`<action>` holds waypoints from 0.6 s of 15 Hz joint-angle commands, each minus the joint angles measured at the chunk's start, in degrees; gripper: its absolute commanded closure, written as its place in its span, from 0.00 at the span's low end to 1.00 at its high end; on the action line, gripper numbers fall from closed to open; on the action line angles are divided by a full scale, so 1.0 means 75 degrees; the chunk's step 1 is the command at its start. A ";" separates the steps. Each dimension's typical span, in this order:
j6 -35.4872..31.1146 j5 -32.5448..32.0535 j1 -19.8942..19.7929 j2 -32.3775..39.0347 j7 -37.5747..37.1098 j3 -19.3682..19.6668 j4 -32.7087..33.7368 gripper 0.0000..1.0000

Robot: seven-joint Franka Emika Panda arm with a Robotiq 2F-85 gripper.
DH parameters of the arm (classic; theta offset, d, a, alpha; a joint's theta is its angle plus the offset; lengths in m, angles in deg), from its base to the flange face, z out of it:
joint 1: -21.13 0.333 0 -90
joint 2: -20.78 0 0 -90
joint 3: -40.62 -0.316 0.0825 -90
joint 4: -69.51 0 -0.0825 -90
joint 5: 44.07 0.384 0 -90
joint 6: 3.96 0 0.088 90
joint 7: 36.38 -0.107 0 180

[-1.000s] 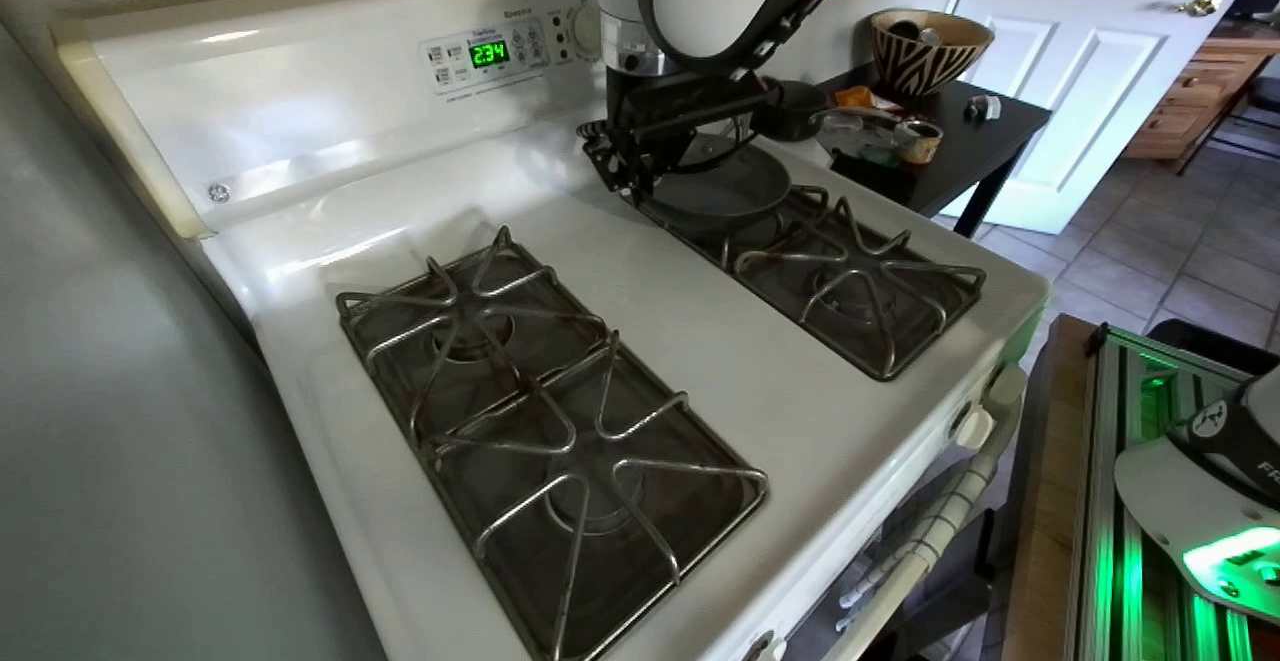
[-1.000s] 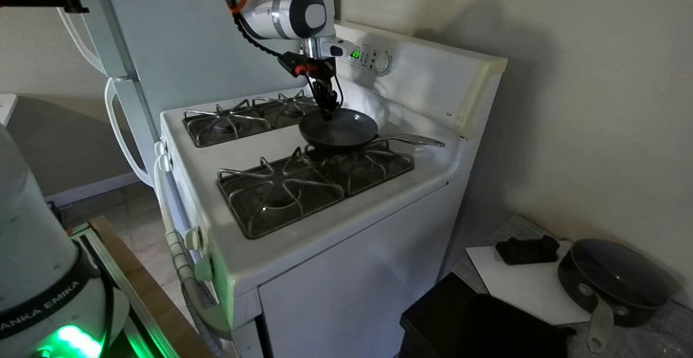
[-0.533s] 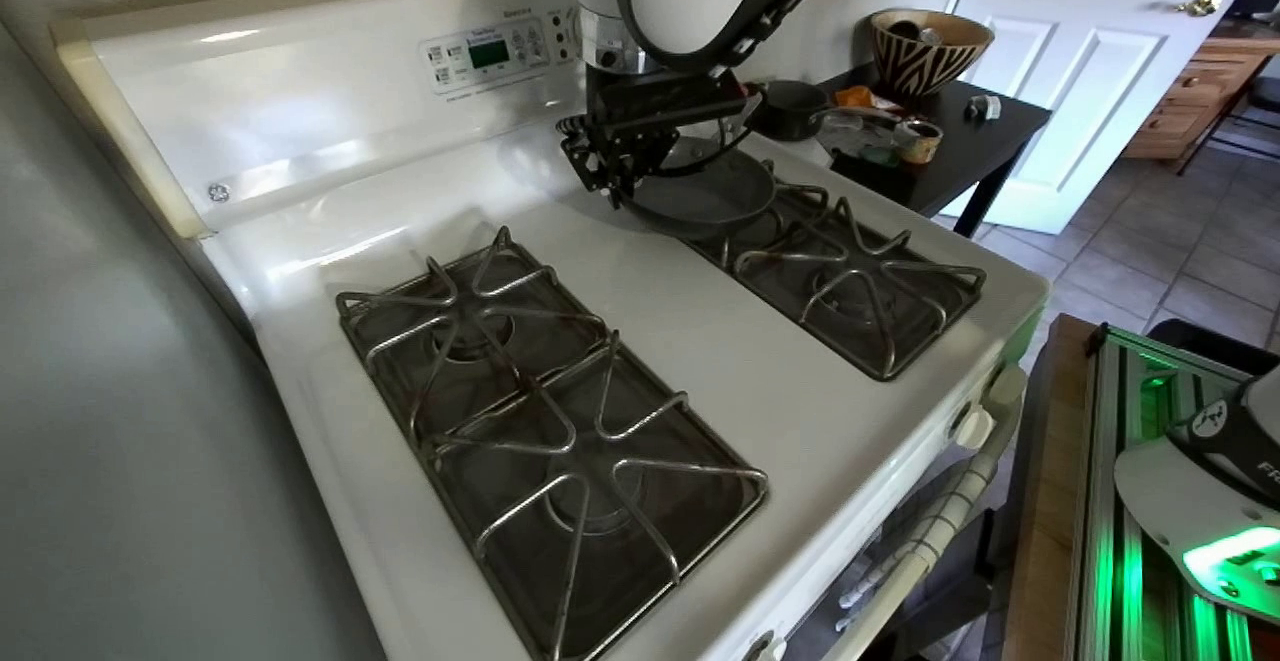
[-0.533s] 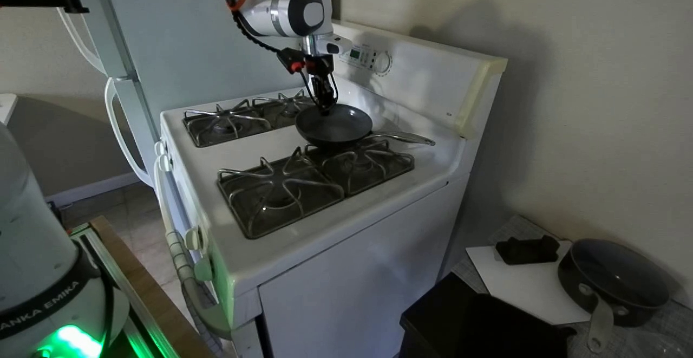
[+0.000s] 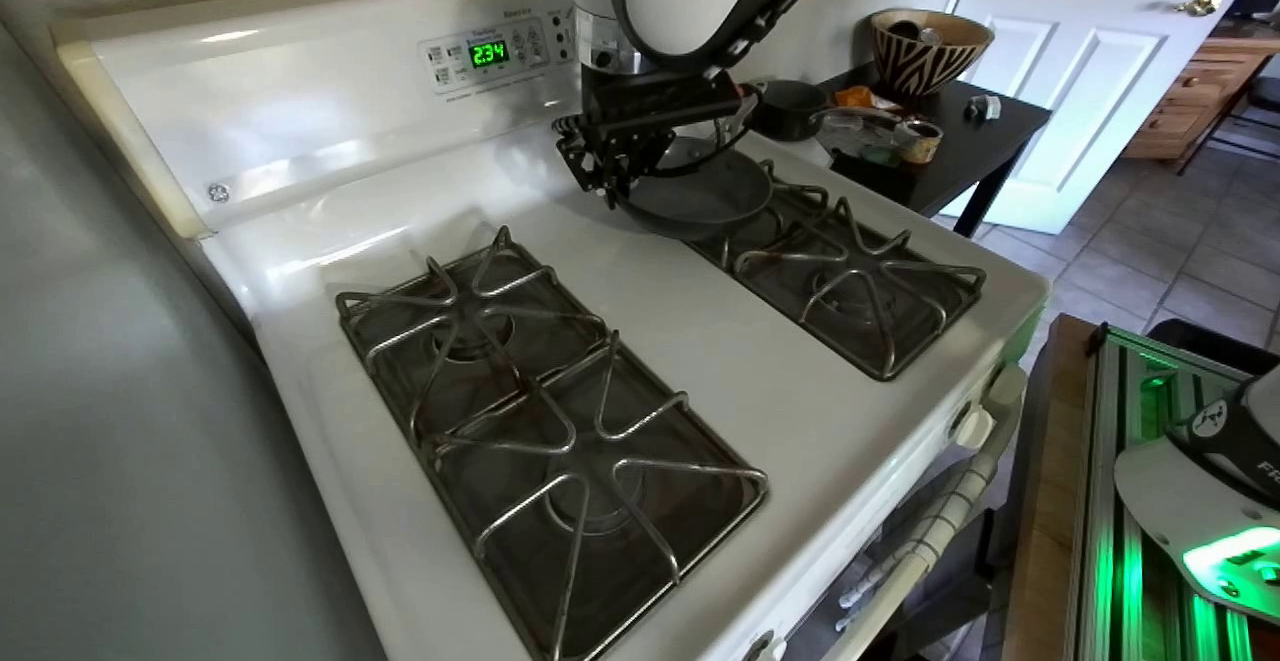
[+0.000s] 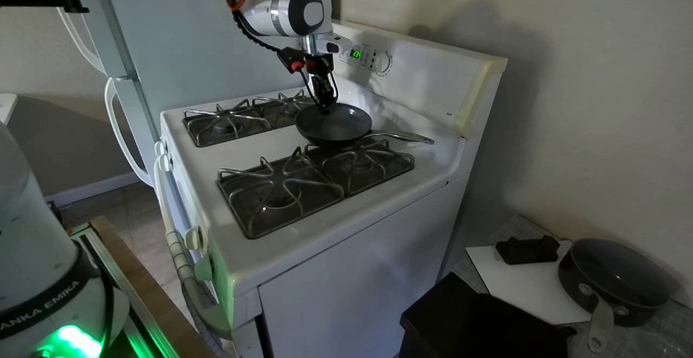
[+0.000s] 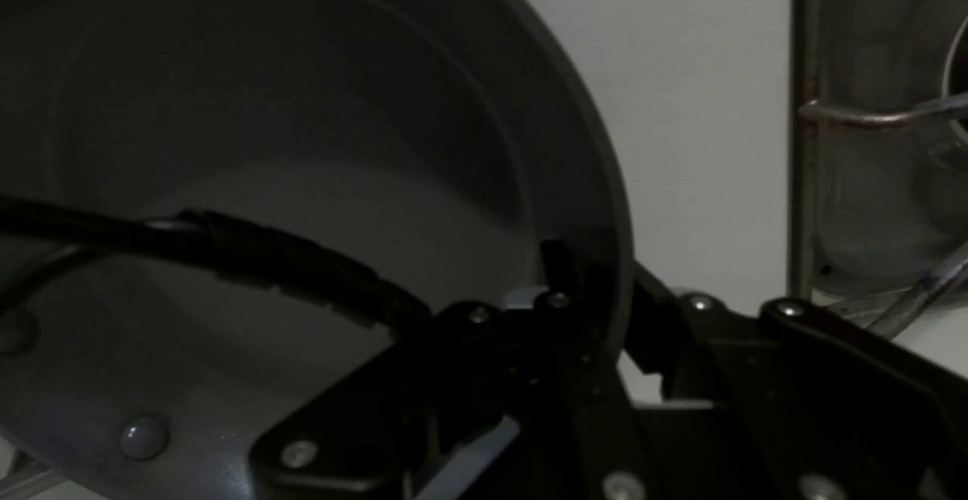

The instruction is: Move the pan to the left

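The pan [image 6: 346, 125] is round, dark grey and shallow, with a long handle [image 6: 405, 136]. In both exterior views it sits at the back of the stove, partly over a rear burner grate and overhanging the white strip between the grates; it also shows here [image 5: 715, 191]. My gripper [image 5: 612, 196] points down at the pan's edge on the side away from the handle. In the wrist view the pan [image 7: 302, 107] fills the left, and my gripper [image 7: 605, 288] has one finger inside and one outside the rim, shut on it. Whether the pan touches the grate is unclear.
A double grate [image 5: 540, 391] lies across the white stove top from the pan. A front burner grate [image 6: 279, 195] lies before the pan. The control panel [image 5: 330, 81] rises behind. A saucepan [image 6: 612, 282] stands on a side table, and a fridge [image 6: 206, 38] stands beyond the stove.
The gripper and the pan have moved together a little to the left in both exterior views, toward the double grate. Most of this was in the earlier half second; since then they have barely shifted.
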 commanded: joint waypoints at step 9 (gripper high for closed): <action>0.0109 0.0041 0.0187 0.0219 0.0028 -0.0170 0.0404 0.98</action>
